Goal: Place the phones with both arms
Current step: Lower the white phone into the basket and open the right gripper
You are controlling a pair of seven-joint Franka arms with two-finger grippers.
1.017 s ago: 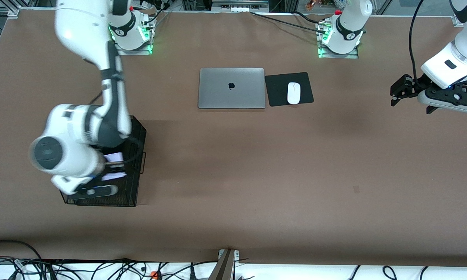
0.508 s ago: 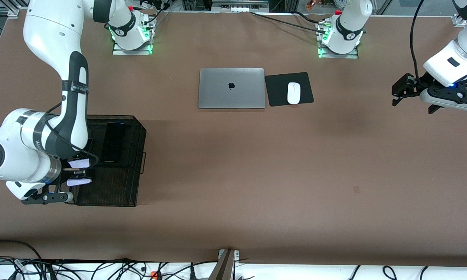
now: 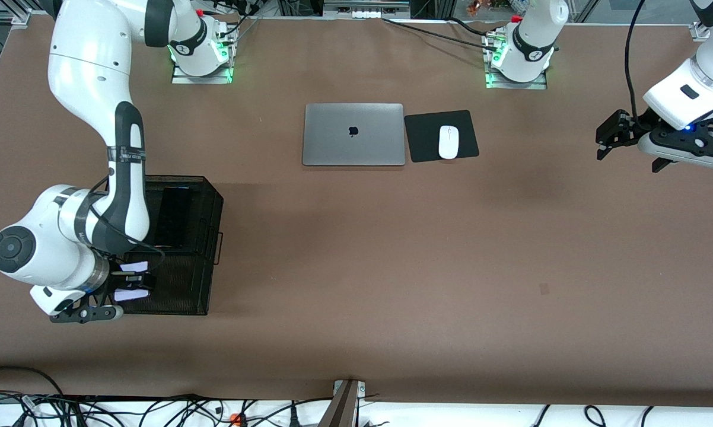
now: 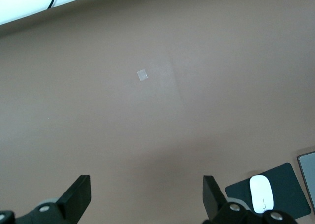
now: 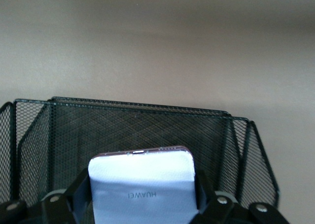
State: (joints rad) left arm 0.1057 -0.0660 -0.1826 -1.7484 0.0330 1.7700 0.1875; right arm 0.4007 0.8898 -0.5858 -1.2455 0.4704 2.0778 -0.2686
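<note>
The right gripper (image 3: 132, 283) hangs over the black wire-mesh basket (image 3: 205, 237) at the right arm's end of the table, its fingers clamped on the two long edges of the pale lavender-white phone (image 5: 142, 184). That phone is a flat, smooth slab with rounded corners and faint lettering on its back. It is held clear above the basket's fine mesh walls and dividers.

Inside the basket, in the compartment farther from the front camera than the held phone, lies the long slim black phone (image 3: 172, 216), glossy and dark; the right arm's forearm covers part of the basket.

The closed grey laptop (image 3: 353, 134), matte metal, lies well away from the basket toward mid-table, with the white mouse (image 3: 448, 142) on a black mouse pad (image 3: 422, 139) just beside it.

The left gripper (image 3: 605, 139) waits with its fingers spread wide and empty over the bare brown tabletop (image 3: 392, 267) at the left arm's end.
</note>
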